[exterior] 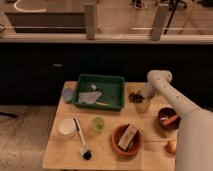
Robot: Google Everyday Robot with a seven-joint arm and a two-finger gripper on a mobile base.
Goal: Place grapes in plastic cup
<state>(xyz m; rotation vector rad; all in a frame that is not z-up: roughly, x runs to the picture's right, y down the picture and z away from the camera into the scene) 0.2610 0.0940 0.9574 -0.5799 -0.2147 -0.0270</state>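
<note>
The grapes [135, 97], a small dark bunch, lie on the wooden table [107, 152] just right of the green tray. My gripper [141, 100] hangs at the end of the white arm, right beside the grapes on their right and low over the table. The plastic cup [98, 124], small and translucent light green, stands upright near the middle of the table, to the front left of the grapes and well apart from the gripper.
A green tray [100, 91] with crumpled wrappers sits at the back. A blue-grey cup [67, 94] stands at its left. A white round container [67, 127] and a black brush [81, 143] are front left. An orange bowl [126, 139], a dark bowl [168, 118] and an orange fruit [171, 147] lie to the right.
</note>
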